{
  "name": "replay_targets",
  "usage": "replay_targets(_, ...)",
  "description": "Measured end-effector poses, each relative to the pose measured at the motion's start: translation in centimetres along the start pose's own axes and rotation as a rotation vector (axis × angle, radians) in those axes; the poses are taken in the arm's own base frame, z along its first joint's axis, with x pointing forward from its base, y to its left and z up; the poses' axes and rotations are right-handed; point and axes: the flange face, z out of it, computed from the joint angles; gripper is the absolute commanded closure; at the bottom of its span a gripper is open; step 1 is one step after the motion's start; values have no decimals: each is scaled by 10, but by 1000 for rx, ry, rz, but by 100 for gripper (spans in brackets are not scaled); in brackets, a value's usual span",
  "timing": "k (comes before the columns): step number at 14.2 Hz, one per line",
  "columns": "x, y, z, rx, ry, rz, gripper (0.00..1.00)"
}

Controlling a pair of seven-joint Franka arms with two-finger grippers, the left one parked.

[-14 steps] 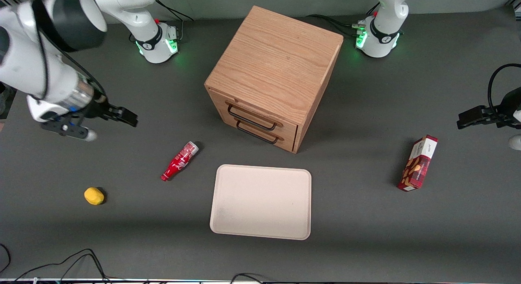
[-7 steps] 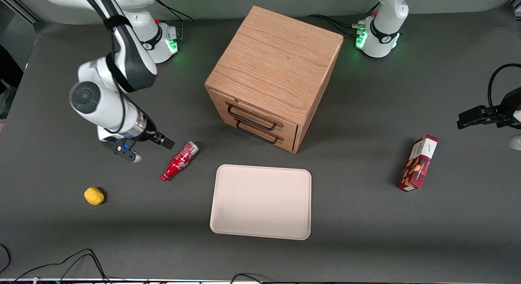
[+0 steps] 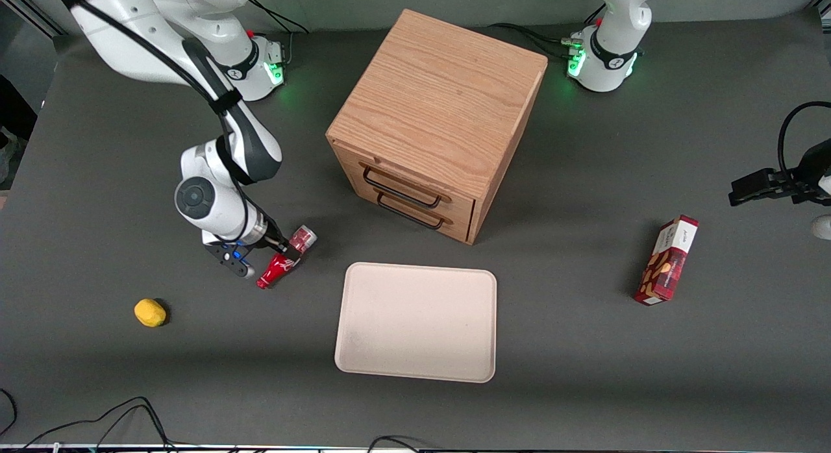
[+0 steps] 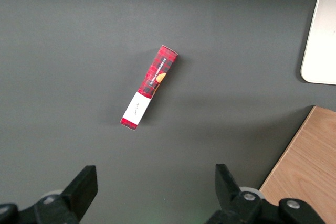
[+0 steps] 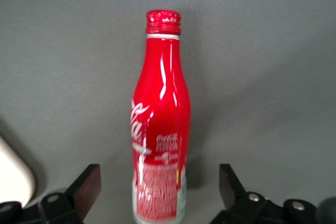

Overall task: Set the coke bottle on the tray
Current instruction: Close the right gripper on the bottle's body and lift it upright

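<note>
The right arm's black two-finger gripper (image 3: 280, 247) sits low over the small red contour coke bottle (image 3: 284, 259), fingers spread wide, one on each side of its body, not touching. The bottle lies on the dark grey table (image 3: 584, 375) left of centre in the front view, just beside the flat cream-beige rectangular tray (image 3: 417, 322)

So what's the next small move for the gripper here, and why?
Probably lower the open fingers further, around the bottle. The gripper is still above the bottle, open, with a finger on either side of its body and a gap on each side. The bottle lies on the table, not yet on the tray.
</note>
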Motion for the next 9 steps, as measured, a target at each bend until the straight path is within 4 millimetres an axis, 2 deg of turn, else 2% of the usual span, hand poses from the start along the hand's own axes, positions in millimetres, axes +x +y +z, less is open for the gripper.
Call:
replay_targets(4,7,3,28,11,9,10,1)
replay_targets(6,9,3,33,16,14,9,12)
replay_targets(7,9,3,34,16,16,6,25)
replay_targets(9,9,2,37,25,24,4,68)
